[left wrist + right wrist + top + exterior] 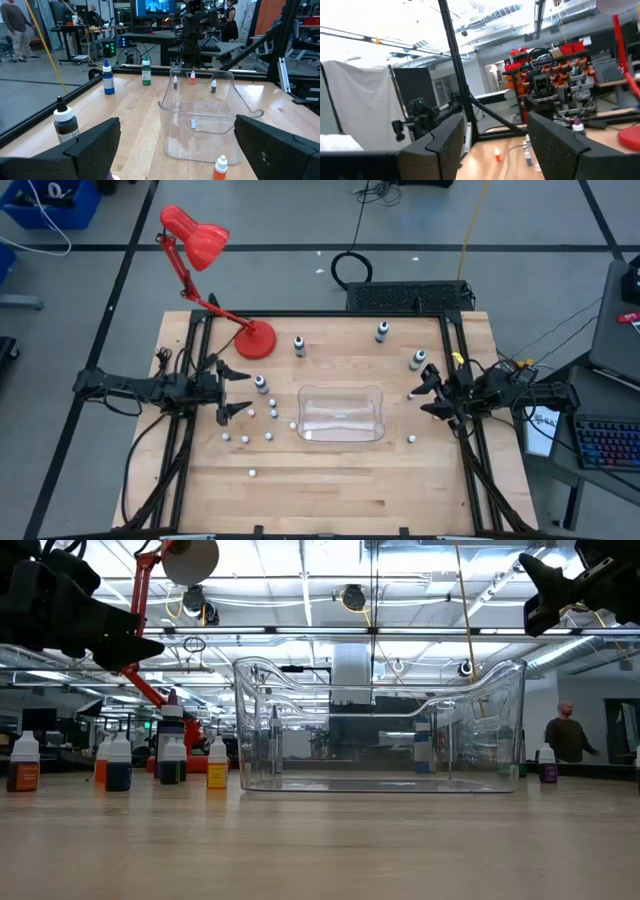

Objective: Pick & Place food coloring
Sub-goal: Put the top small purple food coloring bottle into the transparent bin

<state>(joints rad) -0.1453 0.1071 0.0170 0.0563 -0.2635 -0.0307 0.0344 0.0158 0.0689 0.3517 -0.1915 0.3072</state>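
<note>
Several tiny food coloring bottles (pixel 261 420) with white caps and coloured contents stand upright on the wooden table, left of a clear plastic container (pixel 340 413). The low view shows some of them in a row (pixel 118 765). One orange bottle (pixel 220 167) stands close to the container. My left gripper (pixel 240 392) hovers open at the table's left side, pointing level toward the container, above the bottles and touching nothing. My right gripper (pixel 425 392) hovers open at the right side, tipped upward, with nothing between its fingers (pixel 440 145).
A red desk lamp (pixel 255 338) stands at the far left. Larger bottles stand along the far side: black-topped (pixel 65 122), blue (pixel 108 78), green (pixel 145 71). Three more tiny bottles (pixel 411 439) stand right of the container. People show in the room beyond the table.
</note>
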